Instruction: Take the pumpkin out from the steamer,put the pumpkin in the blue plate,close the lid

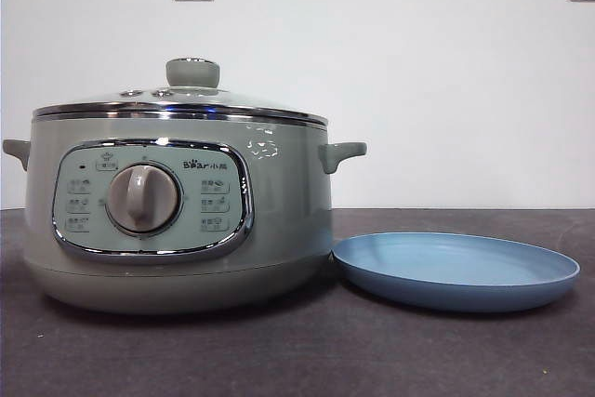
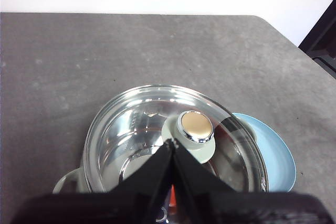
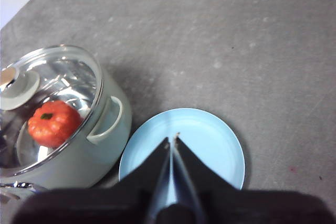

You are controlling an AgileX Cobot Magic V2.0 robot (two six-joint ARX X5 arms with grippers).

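Looking down past our left gripper [image 2: 174,145], we see its 2 black jaws pressed together, tips meeting and holding nothing. They hang above the lid [image 2: 157,129], with the tips right over the edge of the sage-green knob [image 2: 195,129]; we cannot tell from this view whether they touch it. Our right gripper [image 3: 172,141] is likewise closed on nothing, its 2 jaws drawn to a thin point, and it hangs over the blue plate [image 3: 215,140].

The pumpkin [image 3: 54,123] sits inside the steamer [image 1: 279,202], under the closed lid, well off to the side of the right gripper's tips and seen through the glass. In the left wrist view only a sliver of orange shows between the left jaws, so its place relative to those tips stays unclear.

The pumpkin is squat, ribbed and orange-red, with a dark green stem. The lid is domed clear glass with a chrome rim, and its knob has a shiny metal cap. The steamer is round, pale sage green and smooth, with a chrome-framed control panel [image 1: 153,200], a grey dial [image 1: 142,198] and 2 small side handles. The plate is wide, shallow, matte light blue, lying just beside the steamer on the dark grey, faintly mottled table [image 1: 418,350].
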